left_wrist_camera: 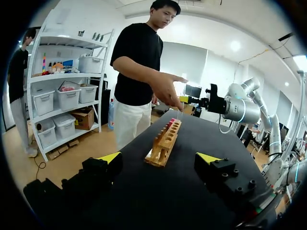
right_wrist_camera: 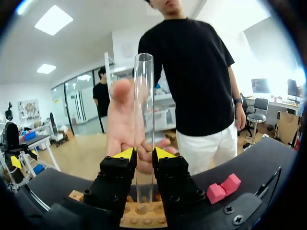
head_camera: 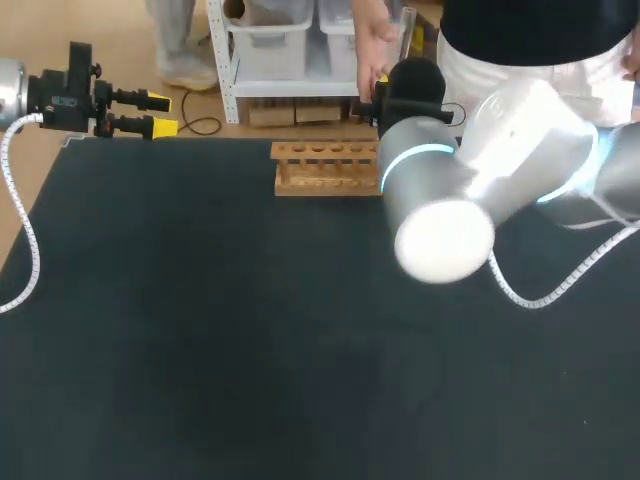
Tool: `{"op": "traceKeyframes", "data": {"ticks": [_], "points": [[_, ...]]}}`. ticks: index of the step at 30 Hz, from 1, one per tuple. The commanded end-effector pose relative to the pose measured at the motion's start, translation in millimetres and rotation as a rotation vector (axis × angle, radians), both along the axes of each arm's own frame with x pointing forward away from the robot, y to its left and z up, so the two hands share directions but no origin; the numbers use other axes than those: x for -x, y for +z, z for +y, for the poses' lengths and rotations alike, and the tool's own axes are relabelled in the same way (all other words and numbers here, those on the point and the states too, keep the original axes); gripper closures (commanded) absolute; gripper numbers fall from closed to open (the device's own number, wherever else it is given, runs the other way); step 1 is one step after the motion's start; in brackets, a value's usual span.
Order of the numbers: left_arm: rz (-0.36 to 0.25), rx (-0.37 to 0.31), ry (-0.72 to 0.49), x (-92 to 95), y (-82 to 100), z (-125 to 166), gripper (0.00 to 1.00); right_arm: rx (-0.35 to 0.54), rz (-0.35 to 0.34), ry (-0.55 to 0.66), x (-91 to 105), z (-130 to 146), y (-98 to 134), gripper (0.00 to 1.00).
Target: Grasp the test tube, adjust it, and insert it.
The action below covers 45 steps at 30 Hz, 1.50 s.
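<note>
A clear glass test tube (right_wrist_camera: 144, 110) stands upright between the yellow tips of my right gripper (right_wrist_camera: 144, 154), which is shut on it. Its lower end is at a hole of the wooden rack (right_wrist_camera: 144, 218) right under the fingers. A person's hand (right_wrist_camera: 120, 120) is just behind the tube, thumb against it. In the head view the rack (head_camera: 325, 166) stands at the table's far edge, and my right arm's wrist (head_camera: 412, 85) hides the gripper. My left gripper (head_camera: 160, 113) hangs open and empty at the far left corner, pointing toward the rack (left_wrist_camera: 164, 142).
Two pink blocks (right_wrist_camera: 223, 189) lie beside the rack, on the dark table (head_camera: 250, 330). My right arm's big elbow (head_camera: 445, 215) hangs over the table right of the rack. The person's hand (left_wrist_camera: 168, 91) reaches over the rack's far end.
</note>
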<state>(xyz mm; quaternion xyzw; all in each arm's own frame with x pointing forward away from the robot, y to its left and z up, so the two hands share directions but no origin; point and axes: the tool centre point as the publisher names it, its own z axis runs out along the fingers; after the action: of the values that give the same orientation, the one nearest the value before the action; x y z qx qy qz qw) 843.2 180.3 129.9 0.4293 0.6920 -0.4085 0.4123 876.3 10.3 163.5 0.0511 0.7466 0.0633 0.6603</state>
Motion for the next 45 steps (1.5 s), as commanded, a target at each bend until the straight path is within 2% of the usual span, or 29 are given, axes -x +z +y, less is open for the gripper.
{"op": "traceKeyframes", "data": {"ticks": [1, 13, 18, 22, 39, 45], "points": [[-0.003, 0.002, -0.001, -0.2, -1.0, 0.4, 0.00, -0.001, -0.206, -0.024, 0.9, -0.2, -2.3, 1.00], [-0.003, 0.002, -0.001, -0.2, -1.0, 0.4, 0.00, -0.018, -0.173, -0.003, -1.2, 0.1, 0.7, 1.00], [-0.003, 0.002, -0.001, -0.2, -1.0, 0.4, 0.00, 0.003, -0.151, 0.014, 1.2, -1.3, 3.2, 1.00], [-0.003, 0.002, -0.001, -0.2, -1.0, 0.4, 0.00, 0.037, -0.132, 0.031, 3.3, -0.1, -0.3, 1.00], [-0.003, 0.002, -0.001, -0.2, -1.0, 0.4, 0.00, 0.052, -0.116, 0.061, -1.0, 7.1, -13.9, 1.00], [-0.003, 0.002, -0.001, -0.2, -1.0, 0.4, 0.00, 0.056, -0.110, 0.052, 8.2, 6.1, 0.4, 1.00]]}}
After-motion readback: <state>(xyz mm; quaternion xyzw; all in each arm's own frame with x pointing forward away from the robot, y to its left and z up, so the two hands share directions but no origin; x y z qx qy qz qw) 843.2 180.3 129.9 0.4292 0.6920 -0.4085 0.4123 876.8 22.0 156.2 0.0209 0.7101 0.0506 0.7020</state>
